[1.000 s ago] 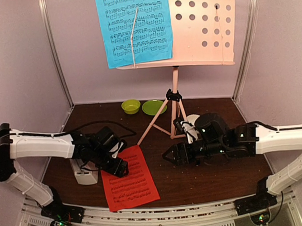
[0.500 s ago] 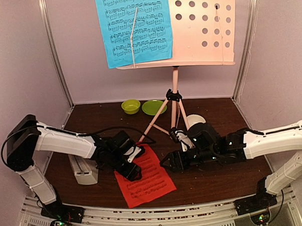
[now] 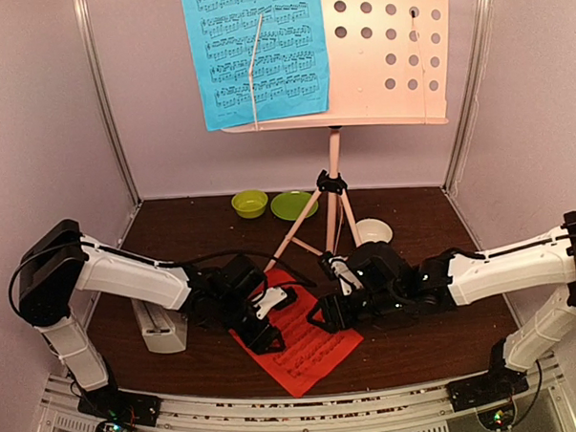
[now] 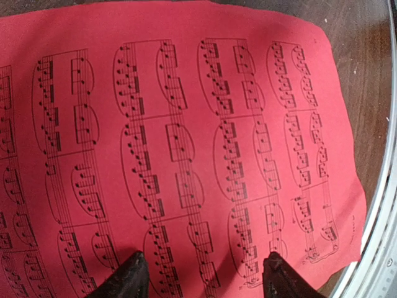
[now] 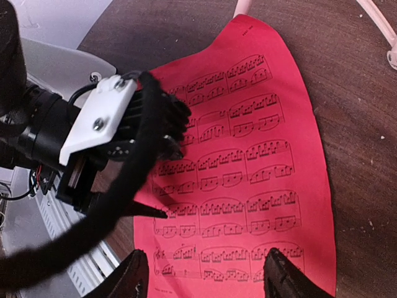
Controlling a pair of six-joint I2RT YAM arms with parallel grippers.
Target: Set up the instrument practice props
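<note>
The red sheet-music page (image 3: 308, 349) lies flat on the dark table, turned at an angle, between both grippers. It fills the left wrist view (image 4: 186, 136) and shows in the right wrist view (image 5: 254, 167). My left gripper (image 3: 267, 324) is open, its fingertips (image 4: 133, 276) spread over the page's left part. My right gripper (image 3: 323, 317) is open and empty just above the page's right part. The pale pink music stand (image 3: 386, 49) stands at the back with the blue page (image 3: 257, 55) on its left half. The white box (image 3: 161, 327) sits at the left, partly behind my left arm.
A green bowl (image 3: 249, 203), a green plate (image 3: 292, 205) and a small white bowl (image 3: 374, 231) sit behind the stand's tripod legs (image 3: 312, 224). A metal rail (image 3: 296, 407) runs along the front edge, close to the page's near corner. Walls close in both sides.
The red page has slid right and turned, with my left gripper moving right on it. My right gripper has come down over the page's right side.
</note>
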